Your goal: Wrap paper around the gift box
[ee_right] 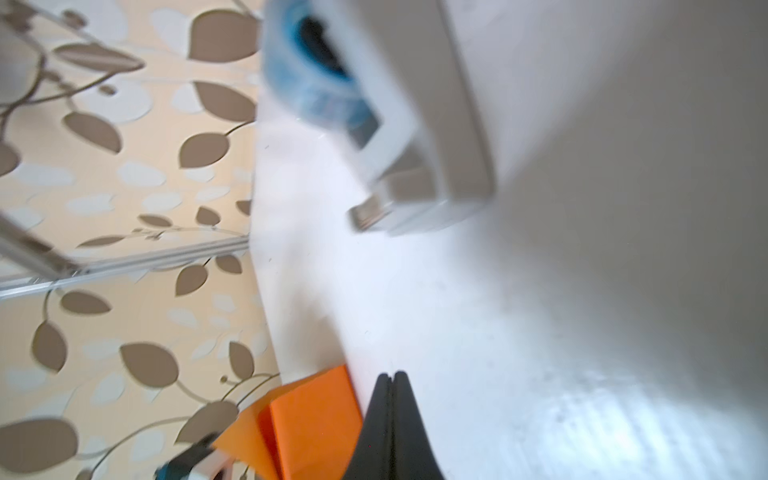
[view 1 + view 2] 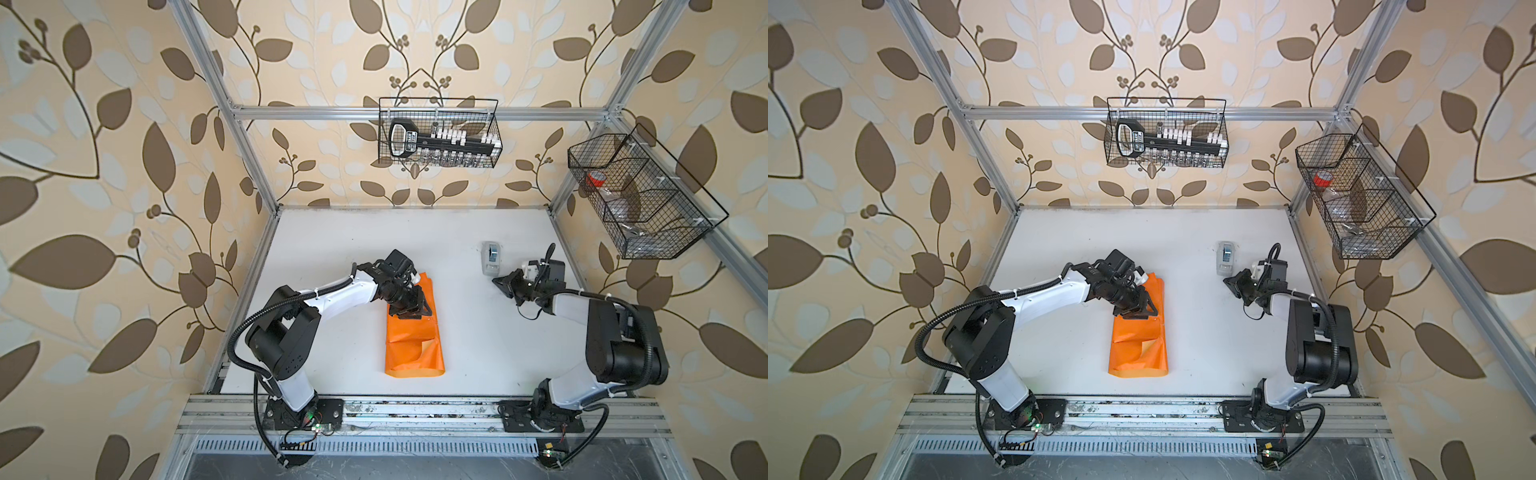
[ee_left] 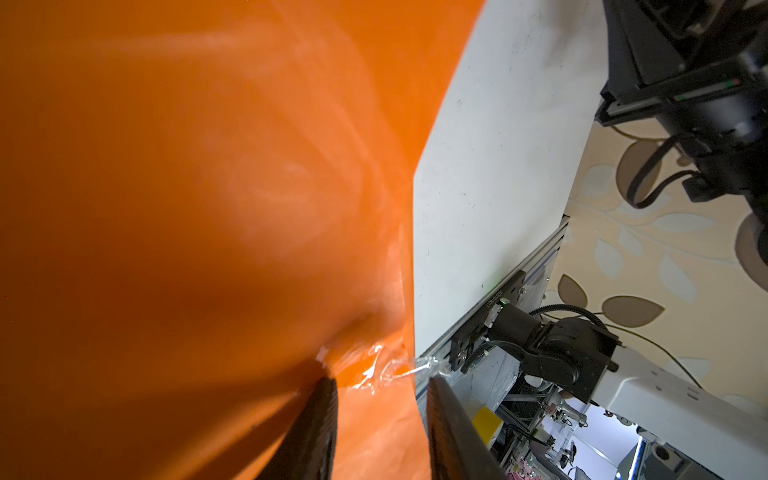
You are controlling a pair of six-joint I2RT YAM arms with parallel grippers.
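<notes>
The orange paper (image 2: 415, 345) (image 2: 1138, 345) lies folded over into a long bundle in the middle of the white table (image 2: 332, 249). The gift box is hidden. My left gripper (image 2: 409, 311) (image 2: 1136, 309) is down on the far part of the bundle. In the left wrist view its jaws (image 3: 380, 380) stand apart on the paper (image 3: 187, 187), beside a crumpled strip of clear tape (image 3: 374, 370) at the paper's edge. My right gripper (image 2: 494, 281) (image 2: 1225, 280) (image 1: 390, 374) is shut and empty, hovering near the tape dispenser (image 2: 491, 257) (image 1: 415, 124); the paper (image 1: 311, 424) shows beyond it.
A wire basket (image 2: 440, 133) with a black tool hangs on the back rail. Another wire basket (image 2: 640, 195) with a red roll hangs at the right. Aluminium frame posts border the table, and both arm bases sit on the front rail.
</notes>
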